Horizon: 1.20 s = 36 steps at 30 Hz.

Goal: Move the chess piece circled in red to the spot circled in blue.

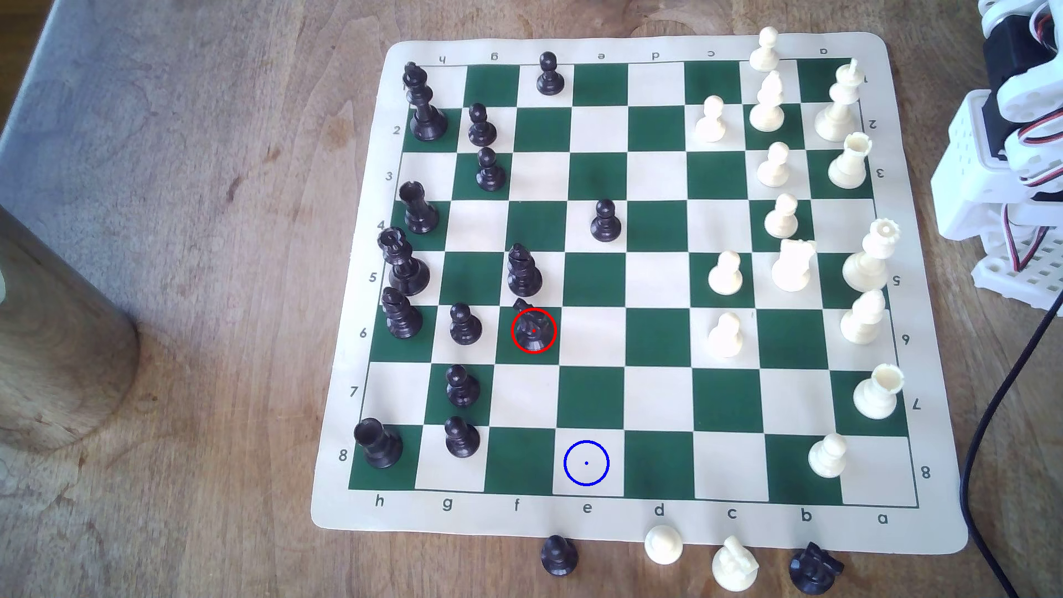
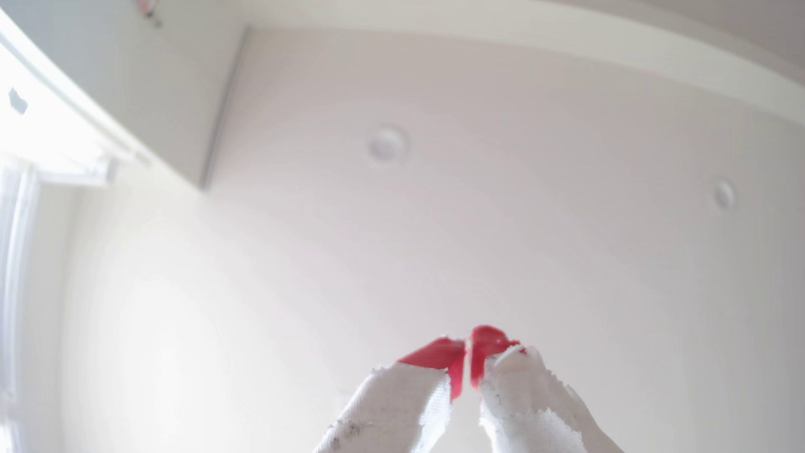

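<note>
The black knight stands upright inside a red ring on a green square in the board's left half in the exterior view. Two rows nearer and one column to the exterior view's right, a cream square carries the blue ring with its centre dot; nothing stands on it. The white arm is folded at the exterior view's right edge, off the board. In the wrist view my gripper points up at a pale ceiling, its red-tipped fingers pressed together with nothing between them.
A black bishop stands just behind the knight and a black pawn beside it. White pieces fill the board's right side. Several captured pieces lie off the near edge. A black cable runs down the right.
</note>
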### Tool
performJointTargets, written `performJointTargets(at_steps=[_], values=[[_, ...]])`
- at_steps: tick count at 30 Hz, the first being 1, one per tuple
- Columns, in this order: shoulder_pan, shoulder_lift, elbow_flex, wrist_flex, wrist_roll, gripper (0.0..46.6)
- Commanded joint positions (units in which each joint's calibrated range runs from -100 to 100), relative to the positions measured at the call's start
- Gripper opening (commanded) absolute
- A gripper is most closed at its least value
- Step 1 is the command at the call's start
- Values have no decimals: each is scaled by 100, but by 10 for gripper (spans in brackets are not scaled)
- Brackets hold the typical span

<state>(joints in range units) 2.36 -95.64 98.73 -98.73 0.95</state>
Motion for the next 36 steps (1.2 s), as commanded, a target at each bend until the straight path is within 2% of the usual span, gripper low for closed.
performJointTargets(at_steps=[1, 7, 11, 15, 16, 21, 24, 25, 32, 36], values=[[-44, -20, 117, -95, 29, 2], [-326, -20, 63, 69, 29, 2], [-326, -20, -309, 626, 29, 2], [-451, -11, -1070, 2264, 29, 2], [-490, -11, -1351, 3247, 29, 2], [-514, -11, -1632, 5597, 0, 2], [-686, -11, -1714, 6089, -5, 2], [-772, -11, -1913, 6957, -15, 2], [-670, -11, -2031, 8169, -20, 2], [-764, -3, -2249, 9561, 44, 2]])
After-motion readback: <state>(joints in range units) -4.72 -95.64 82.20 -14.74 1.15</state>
